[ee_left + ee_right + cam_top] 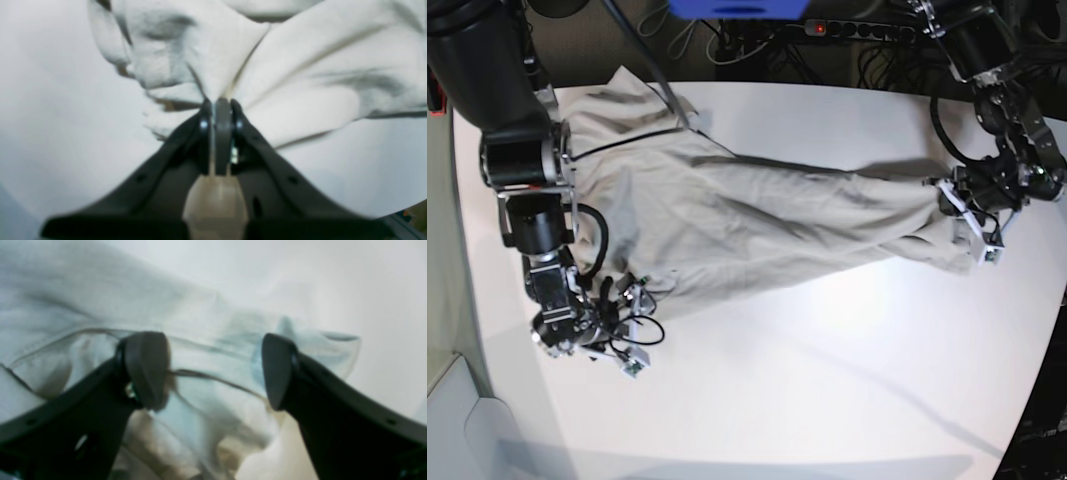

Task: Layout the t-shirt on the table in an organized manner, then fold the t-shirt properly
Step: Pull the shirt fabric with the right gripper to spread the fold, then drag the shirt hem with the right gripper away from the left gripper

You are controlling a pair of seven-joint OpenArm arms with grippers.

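The light grey-beige t-shirt (pixel 747 220) lies stretched and wrinkled across the white table (pixel 827 380), from the far left corner to the right side. My left gripper (pixel 949 200) is at the shirt's right end. In the left wrist view it (pixel 222 103) is shut on a pinched bunch of the shirt (pixel 300 66), which fans out from the jaws. My right gripper (pixel 637 290) is at the shirt's near left edge. In the right wrist view it (pixel 213 373) is open, its fingers (pixel 146 370) either side of a hem of the shirt (pixel 83 300).
A power strip (pixel 827 28) and cables lie along the far table edge, with a blue object (pixel 737 8) above them. The right arm's black body (pixel 517 150) stands over the table's left side. The table's right edge (pixel 1052 350) is close to the left arm.
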